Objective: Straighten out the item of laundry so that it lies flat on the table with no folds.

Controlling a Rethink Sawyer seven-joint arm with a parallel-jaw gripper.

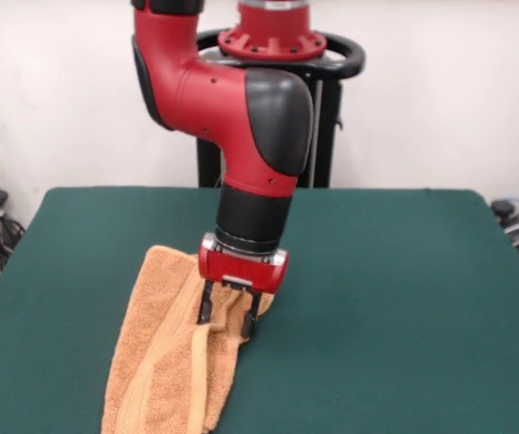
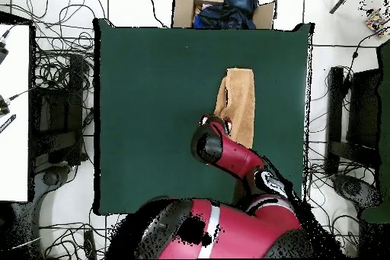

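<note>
Reaching: fingers [image 1: 228,318] are set down apart on the towel's [image 1: 165,362] far end
Towel: folded lengthwise on the counter [image 1: 395,298]
Long axis: run away from the fingers, toward the camera-side edge

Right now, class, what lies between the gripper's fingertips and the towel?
Nothing: in the front view the gripper is down on the towel, its open fingers straddling a raised fold.

We see a glossy red arm [image 1: 196,90] with a rounded black elbow cap [image 1: 280,113], a black cylindrical wrist section [image 1: 252,220] and a red collar beneath it. Its gripper [image 1: 228,318] has slim black fingers [image 1: 205,306]. Dark bolts ring the red base flange [image 1: 272,41].
</note>
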